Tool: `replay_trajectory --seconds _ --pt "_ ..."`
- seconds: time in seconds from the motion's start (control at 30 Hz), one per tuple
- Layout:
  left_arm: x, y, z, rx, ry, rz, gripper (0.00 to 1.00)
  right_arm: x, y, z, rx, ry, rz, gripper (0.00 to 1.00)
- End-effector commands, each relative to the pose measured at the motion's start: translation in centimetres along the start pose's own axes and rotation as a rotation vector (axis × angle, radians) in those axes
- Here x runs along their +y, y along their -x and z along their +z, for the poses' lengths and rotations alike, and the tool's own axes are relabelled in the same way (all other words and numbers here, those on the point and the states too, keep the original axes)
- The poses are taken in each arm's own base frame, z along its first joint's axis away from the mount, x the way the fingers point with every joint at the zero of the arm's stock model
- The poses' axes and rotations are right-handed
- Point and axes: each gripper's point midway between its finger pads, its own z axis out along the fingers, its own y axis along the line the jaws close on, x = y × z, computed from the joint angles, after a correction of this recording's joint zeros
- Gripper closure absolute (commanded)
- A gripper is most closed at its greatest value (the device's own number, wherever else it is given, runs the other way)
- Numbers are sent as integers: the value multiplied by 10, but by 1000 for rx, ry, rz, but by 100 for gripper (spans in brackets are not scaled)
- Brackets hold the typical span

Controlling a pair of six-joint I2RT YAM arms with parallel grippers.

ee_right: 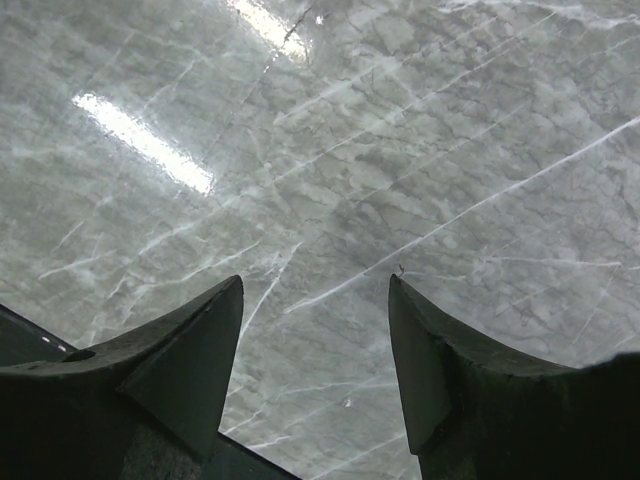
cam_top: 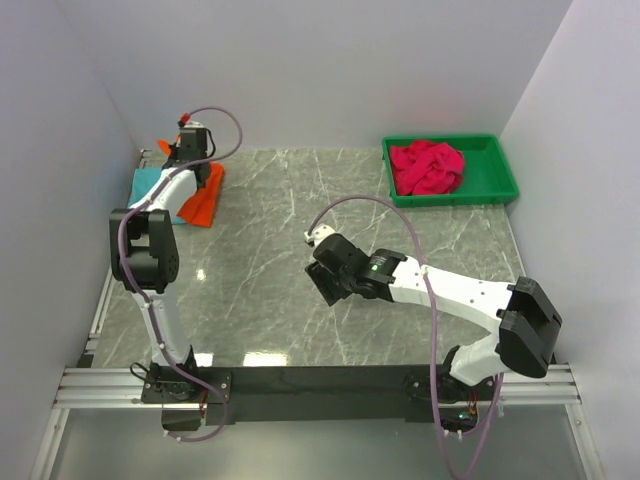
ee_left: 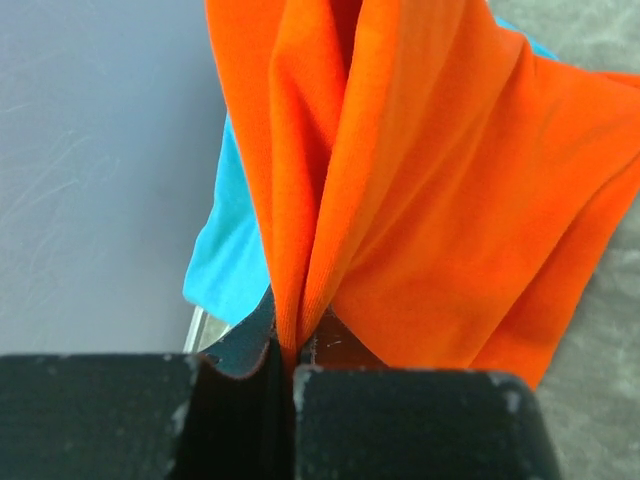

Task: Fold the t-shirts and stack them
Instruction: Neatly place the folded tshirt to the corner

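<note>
— While the left gripper (ee_left: 283, 365) is clamped, on what?
— The orange tee (ee_left: 450, 200), over the blue tee (ee_left: 230, 260), table's (cam_top: 300, 220) far-left corner; pink tee (cam_top: 425, 167) in the far-right bin (cam_top: 500, 178); right gripper (ee_right: 315, 330) gapes, empty.

The left arm (cam_top: 168, 192) and right arm (cam_top: 455, 288) are wearing white shells over black joints, with 2 mauve cables (cam_top: 365, 198) looping alongside. The right gripper (ee_right: 315, 282) is showing dark, wedge-shaped fingers (ee_right: 190, 350).

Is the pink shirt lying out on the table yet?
No, the pink t-shirt sits bunched up inside the green bin.
</note>
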Motion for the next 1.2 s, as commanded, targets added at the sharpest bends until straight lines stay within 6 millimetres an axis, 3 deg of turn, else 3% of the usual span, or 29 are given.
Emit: replay_trajectory --seconds 0.0,0.03,0.17,0.8,1.17 --pt "20 35 -5 -115 -24 -161 99 0 14 -3 -28 -8 -11 34" --pt "16 33 -5 -116 -48 -164 99 -1 15 -3 -28 -9 -12 34" --pt "37 23 11 -88 -29 -190 99 0 13 0 -19 -10 -16 34" --pt "82 -22 64 7 112 -324 99 1 6 11 39 -20 -53 35" --pt "90 -35 79 34 186 -291 96 1 6 13 55 -24 -60 35"
